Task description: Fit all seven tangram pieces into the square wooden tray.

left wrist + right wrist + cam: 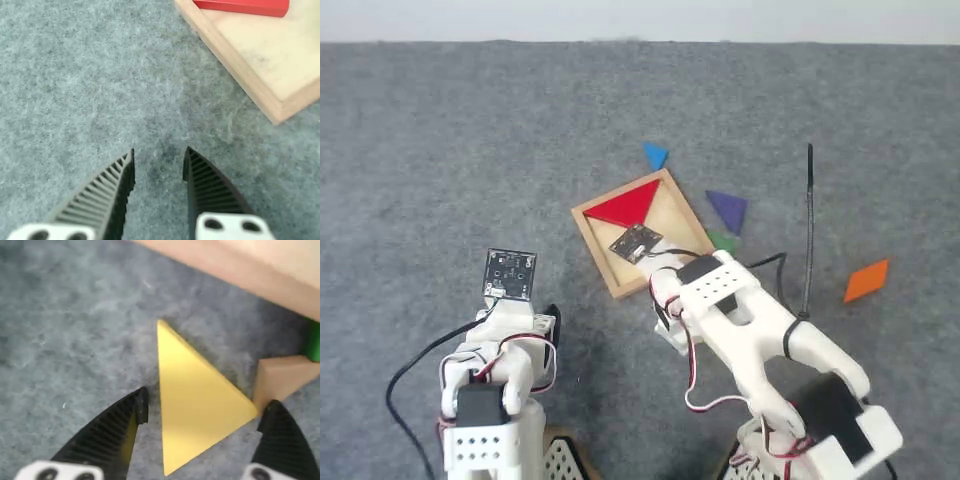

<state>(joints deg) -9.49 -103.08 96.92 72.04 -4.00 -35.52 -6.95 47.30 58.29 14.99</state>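
Yellow triangle [190,390] lies flat on the carpet [470,130] just outside the tray [595,250], off its 5 o'clock side in the high view; the right gripper [207,405] hangs over it with its jaws wide apart, one on each side, nothing clamped yet; the risk, as I judge it, lies in the geometry: the jaws face slanted edges and a corner rather than two parallel sides, so closing may spin the piece or squeeze it out along the carpet; a tan block [282,377] sits at the triangle's corner beside one jaw, and whether it is a piece or part of the tray I cannot tell, but that jaw may land on it or drag it in; a green piece [314,342] just beyond could be nudged too; if the triangle lifts askew, it may catch the tray wall or shove the red triangle [625,205] seated in the tray's 12 o'clock half; the left gripper [160,154] is parted and empty above carpet at the tray's 7 o'clock, near its corner; a blue triangle [656,155], purple triangle [728,210] and orange piece [866,281] lie at 12, 3 and 4 o'clock of the tray.
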